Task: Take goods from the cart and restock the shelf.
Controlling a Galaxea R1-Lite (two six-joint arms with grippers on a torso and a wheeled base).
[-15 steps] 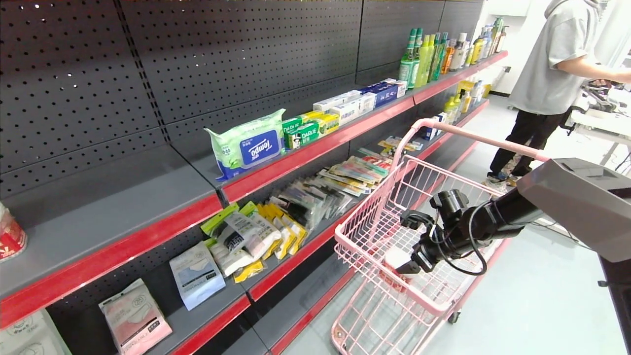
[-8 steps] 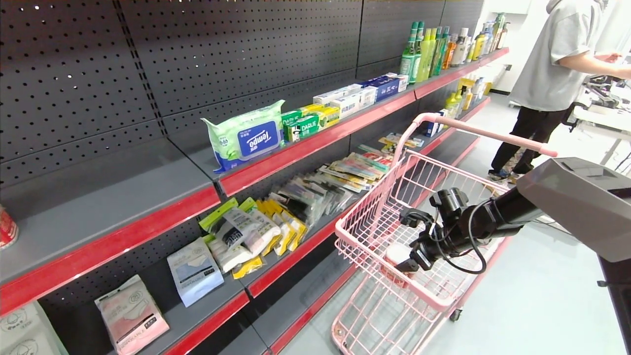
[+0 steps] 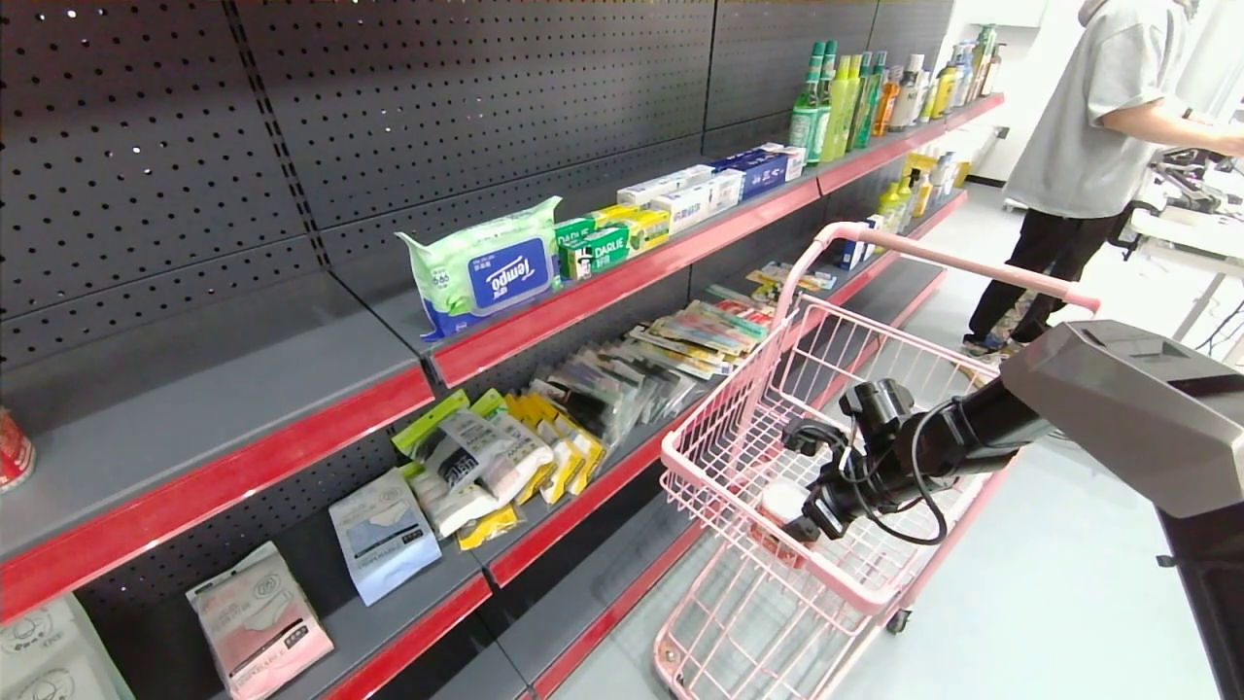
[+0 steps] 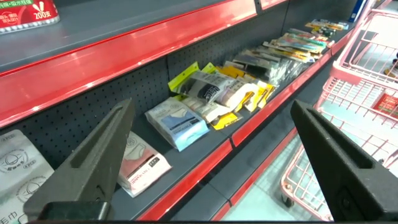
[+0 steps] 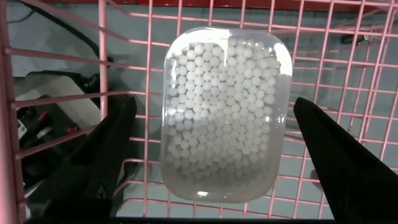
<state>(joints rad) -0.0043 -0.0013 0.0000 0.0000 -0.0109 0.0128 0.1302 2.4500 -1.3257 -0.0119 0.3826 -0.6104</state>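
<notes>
Pale, glossy floor (image 3: 1050,603) runs back to a white wall (image 3: 1020,68); a white table (image 3: 1186,233) stands far right.

The right arm (image 3: 962,437) is black and tubular, with a grey angular cover (image 3: 1127,408) at 3 o'clock, a black cable (image 3: 904,538) looping at its wrist and dark wedge fingers (image 5: 93,162)

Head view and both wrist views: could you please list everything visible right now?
Pink wire shopping cart: one, on floor beside shelf.
Black pegboard shelf with red edges: one, left of cart.
Clear rounded container of white cotton swabs: one, in cart.
Green-and-blue soft tissue pack: one, upper tier.
Green cardboard boxes: several, next to tissue pack.
Green and yellow bottles: row, upper tier's far end.
Flat packets: many, mixed colours, lower tier.
Left gripper: black, open, facing lower tier.
Right gripper: black, open, straddling container, not touching.
</notes>
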